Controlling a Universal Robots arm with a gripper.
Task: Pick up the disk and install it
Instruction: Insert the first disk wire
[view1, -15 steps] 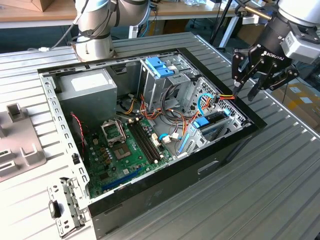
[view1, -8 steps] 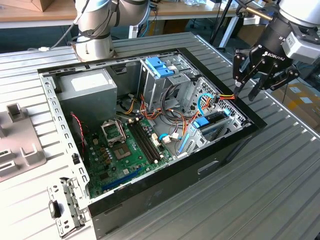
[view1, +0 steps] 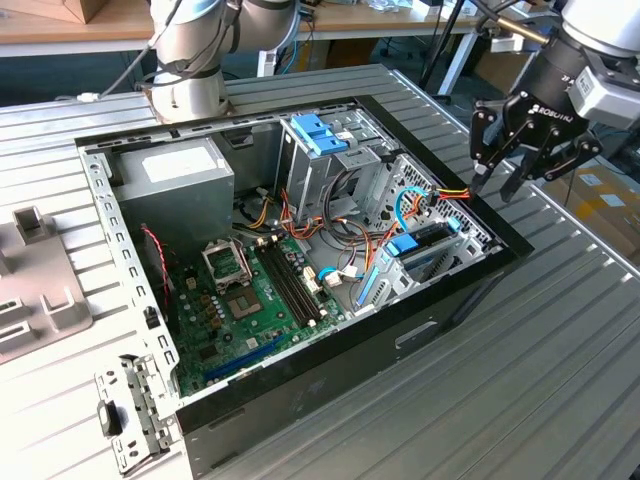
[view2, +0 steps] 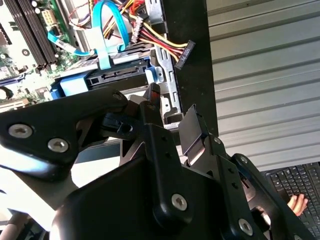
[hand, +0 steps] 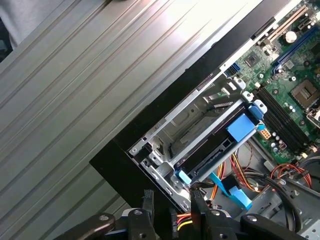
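The disk lies in the metal drive bay at the open computer case's corner nearest the exterior view's right, a dark slab edged by light-blue rails. Both wrist views look down on the disk sitting in that cage. My gripper hangs above and just outside this corner, over the case's black rim. Its gripper fingers stand apart, open and holding nothing.
A grey power-supply box and the green motherboard take up the case's other side. Loose blue cable and a yellow-red power plug lie by the bay. Ridged metal table surrounds the case. A hand rests on a keyboard.
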